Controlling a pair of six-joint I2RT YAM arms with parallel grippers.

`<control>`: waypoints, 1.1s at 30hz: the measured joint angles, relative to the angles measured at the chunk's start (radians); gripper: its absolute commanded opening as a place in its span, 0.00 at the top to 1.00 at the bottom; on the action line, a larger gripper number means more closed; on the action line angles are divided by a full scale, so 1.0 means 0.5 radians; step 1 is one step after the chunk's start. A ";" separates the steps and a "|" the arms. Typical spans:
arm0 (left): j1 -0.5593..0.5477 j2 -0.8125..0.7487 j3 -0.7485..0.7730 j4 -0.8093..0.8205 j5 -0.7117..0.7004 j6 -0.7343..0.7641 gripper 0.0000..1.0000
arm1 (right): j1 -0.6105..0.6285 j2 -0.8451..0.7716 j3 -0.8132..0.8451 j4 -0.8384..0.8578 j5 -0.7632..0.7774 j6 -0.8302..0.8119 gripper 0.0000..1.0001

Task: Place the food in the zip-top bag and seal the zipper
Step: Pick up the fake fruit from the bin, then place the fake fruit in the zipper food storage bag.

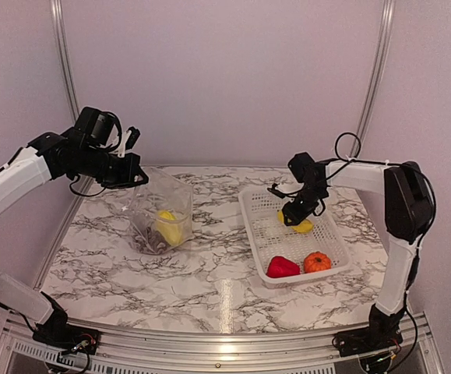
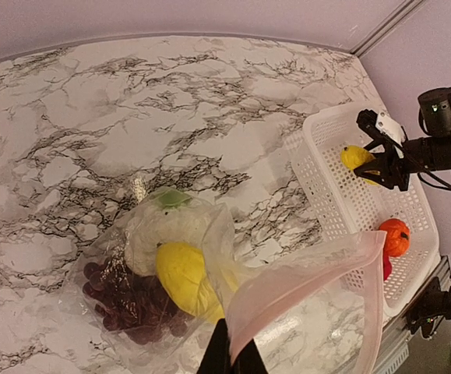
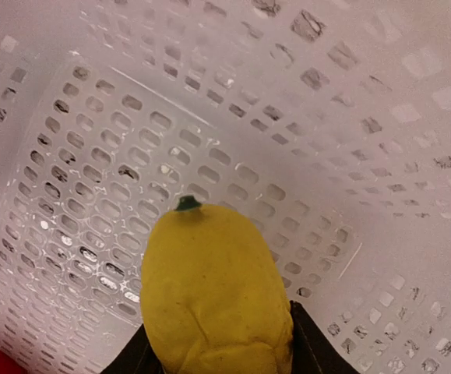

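The clear zip-top bag (image 1: 161,214) stands on the table left of centre, its mouth held up. My left gripper (image 1: 134,178) is shut on the bag's pinkish zipper rim (image 2: 303,288). Inside the bag lie a yellow piece (image 2: 182,276), dark purple grapes (image 2: 128,300) and the white cauliflower (image 2: 163,230). My right gripper (image 1: 297,216) is inside the white basket (image 1: 330,269), shut on the second yellow piece (image 3: 213,300), fingers on both its sides. The red pepper (image 1: 281,267) and the orange round fruit (image 1: 316,262) lie at the basket's near end.
The white lattice basket also shows in the left wrist view (image 2: 318,179), at the right of the marble table (image 1: 225,288). Metal frame posts and plain walls stand behind the table. The table's near edge has a metal rail (image 1: 217,343).
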State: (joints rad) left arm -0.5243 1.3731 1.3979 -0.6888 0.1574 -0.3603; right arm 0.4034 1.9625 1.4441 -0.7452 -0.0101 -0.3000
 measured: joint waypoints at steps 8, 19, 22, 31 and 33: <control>-0.002 -0.001 -0.023 0.026 0.001 -0.029 1.00 | 0.018 -0.338 0.313 -0.058 -0.512 -0.085 0.79; -0.012 -0.009 -0.044 0.067 -0.001 -0.075 1.00 | 0.141 -0.589 0.615 0.240 -1.196 -0.009 0.85; -0.012 -0.018 -0.044 0.068 -0.001 -0.082 1.00 | 0.260 -0.586 0.620 0.338 -1.302 0.009 0.85; -0.012 -0.033 -0.044 0.068 -0.001 -0.090 1.00 | 0.780 -0.425 0.885 0.414 -1.389 -0.086 0.86; -0.012 -0.033 -0.044 0.068 0.000 -0.090 1.00 | 0.856 -0.382 0.935 0.423 -1.389 -0.111 0.85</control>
State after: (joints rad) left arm -0.5304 1.3567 1.3758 -0.6548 0.1574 -0.4053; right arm 0.8314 1.7714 1.9114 -0.5335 -0.7048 -0.3557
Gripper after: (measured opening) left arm 0.014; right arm 0.417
